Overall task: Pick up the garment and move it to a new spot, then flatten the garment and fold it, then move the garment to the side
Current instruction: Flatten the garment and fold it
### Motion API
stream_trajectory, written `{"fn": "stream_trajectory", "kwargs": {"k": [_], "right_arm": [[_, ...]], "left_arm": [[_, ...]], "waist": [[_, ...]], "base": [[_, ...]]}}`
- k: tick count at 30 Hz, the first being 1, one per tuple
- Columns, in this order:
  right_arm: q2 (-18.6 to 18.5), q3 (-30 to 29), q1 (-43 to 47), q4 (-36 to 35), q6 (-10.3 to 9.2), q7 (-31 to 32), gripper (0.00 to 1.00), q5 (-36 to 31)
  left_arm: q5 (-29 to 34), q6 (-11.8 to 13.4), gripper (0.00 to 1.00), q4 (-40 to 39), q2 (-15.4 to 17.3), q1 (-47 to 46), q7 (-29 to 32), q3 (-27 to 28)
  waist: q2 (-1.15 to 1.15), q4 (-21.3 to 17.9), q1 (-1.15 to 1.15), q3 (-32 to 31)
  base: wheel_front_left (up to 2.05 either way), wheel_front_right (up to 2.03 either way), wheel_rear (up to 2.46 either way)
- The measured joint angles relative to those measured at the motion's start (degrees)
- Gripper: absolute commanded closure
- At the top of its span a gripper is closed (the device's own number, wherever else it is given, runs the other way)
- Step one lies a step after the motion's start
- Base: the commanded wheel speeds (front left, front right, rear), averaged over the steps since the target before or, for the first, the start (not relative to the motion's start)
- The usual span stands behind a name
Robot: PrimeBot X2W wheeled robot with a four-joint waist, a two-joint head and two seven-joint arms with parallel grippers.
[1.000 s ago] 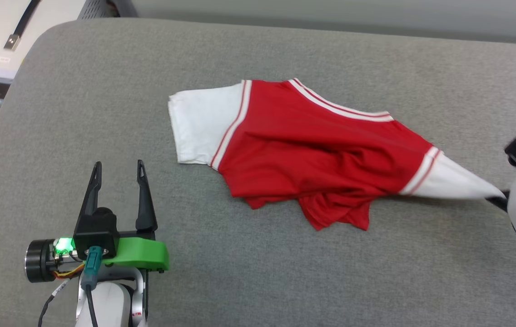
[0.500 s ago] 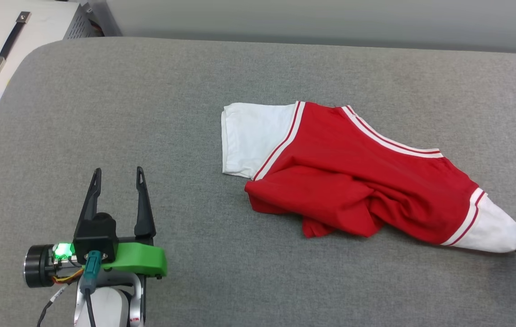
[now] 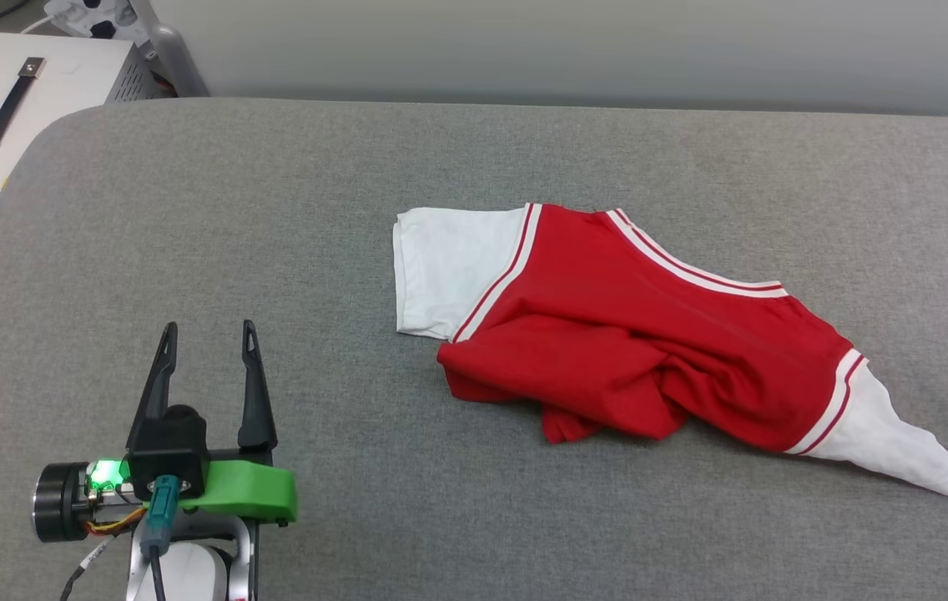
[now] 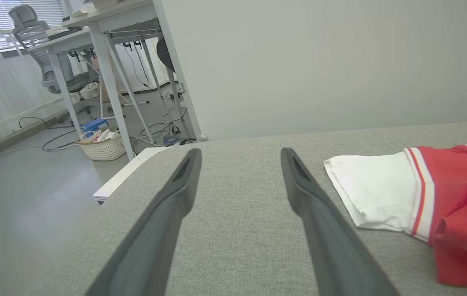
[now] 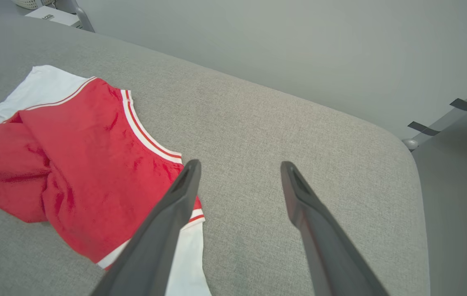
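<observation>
One garment (image 3: 632,334), of red jersey cloth with white short sleeves and striped trim, is recorded lying crumpled on the grey table (image 3: 274,209), between its middle and its right edge and well clear of the far edge. The sleeve toward the left edge (image 3: 449,271) is spread flat. The sleeve toward the right edge (image 3: 891,442) tapers to a point. The lower body (image 3: 607,417) is bunched in folds toward the near edge. The cloth is judged light, thin and wholly limp, so any lifted part would be followed by the rest in a drape, and some drag on the cloth-covered table is to be expected. At the bunched part several layers could be pinched together by mistake. Holds are better taken at the plain edges, the two sleeve cuffs or the shoulders beside the neck trim (image 3: 691,263), one per gripper, so that the cloth can be drawn taut. The left gripper (image 3: 208,327) is held toward the table's near left corner, well apart from the garment, with jaws wide and empty. The right gripper (image 5: 239,164) is held near the pointed sleeve by the right edge, with jaws likewise wide and empty.
</observation>
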Motion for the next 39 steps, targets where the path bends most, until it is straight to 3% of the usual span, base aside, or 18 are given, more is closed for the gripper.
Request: {"fn": "stream_trajectory", "kwargs": {"k": [7, 12, 18, 28, 36, 37, 38, 39], "right_arm": [[4.0, -6.4, -2.3, -7.7, 0.00, 11.1, 0.00, -4.7], [6.6, -3.3, -6.2, -8.4, 0.00, 21.3, 0.00, -8.0], [8.9, 2.5, -10.6, -4.6, 0.00, 30.2, 0.00, -10.5], [12.1, 9.8, -13.3, 6.8, 0.00, 31.8, 0.00, -11.6], [11.8, 12.7, -14.9, 9.7, -0.01, 30.5, 0.00, -10.6], [11.8, 13.1, -14.9, 9.9, -0.03, 30.0, 0.91, -10.3], [11.9, 13.3, -14.9, 10.0, -0.07, 29.2, 1.00, -9.9], [12.1, 13.5, -14.9, 10.1, -0.07, 28.3, 1.00, -9.5]], "left_arm": [[0.1, -0.8, 0.00, -1.2, -0.2, -0.1, 0.0, -1.7], [0.1, -1.8, 0.00, -2.0, -0.7, -1.0, 0.0, -3.0], [0.1, -2.1, 0.00, -2.1, -1.3, -2.9, 0.0, -4.1], [0.1, -2.1, 0.00, -2.0, -2.3, -5.8, 0.0, -5.3], [0.1, -2.0, 0.00, -1.3, -2.4, -6.5, 0.0, -5.2], [0.1, -2.0, 0.00, -1.2, -2.4, -6.5, 0.0, -5.2], [0.1, -2.0, 0.00, -1.0, -2.4, -6.5, 0.0, -5.1], [0.1, -2.0, 0.00, -0.9, -2.4, -6.5, 0.0, -5.0]], "waist": [[0.00, 0.9, 0.00, 2.2], [0.00, 2.1, 0.00, 4.6], [0.00, 3.8, 0.01, 7.8], [0.00, 6.3, 0.01, 12.6], [0.00, 7.0, 0.00, 13.9], [0.00, 6.9, 0.01, 13.8], [0.00, 6.7, 0.01, 13.5], [0.00, 6.6, 0.00, 13.2]], "base": [[0.00, 0.00, 0.00], [0.00, 0.00, 0.00], [0.00, 0.00, 0.00], [0.00, 0.00, 0.00], [0.00, 0.00, 0.00], [0.00, 0.00, 0.00], [0.00, 0.00, 0.00], [0.00, 0.00, 0.00]]}}
